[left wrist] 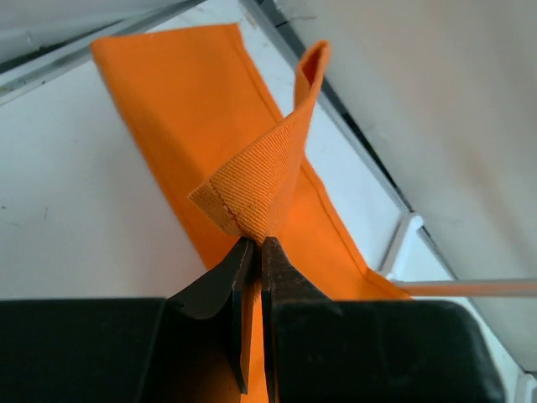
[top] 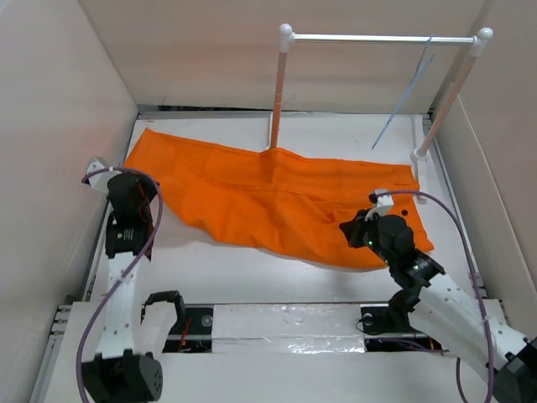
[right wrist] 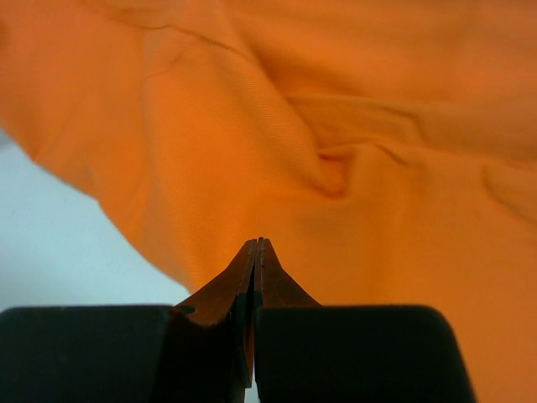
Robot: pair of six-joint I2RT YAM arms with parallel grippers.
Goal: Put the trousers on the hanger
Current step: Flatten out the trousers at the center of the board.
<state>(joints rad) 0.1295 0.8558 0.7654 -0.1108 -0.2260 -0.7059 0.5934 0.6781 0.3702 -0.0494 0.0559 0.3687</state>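
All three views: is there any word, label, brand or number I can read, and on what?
None can be read in any view.
The trousers, the hanger, the white rack, the left tool and the right tool show no legible text, label or number.

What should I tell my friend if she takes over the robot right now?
Left tool: shut on a folded hem corner of the trousers.
Right tool: shut, and it seems to pinch the trousers near their other end.
The trousers lie spread across the table.
The hanger hangs on the white rack at the back right, with nothing on it.
Done: both ends gripped.
Left: lift the trousers, carry them to the hanger and drape them over it.
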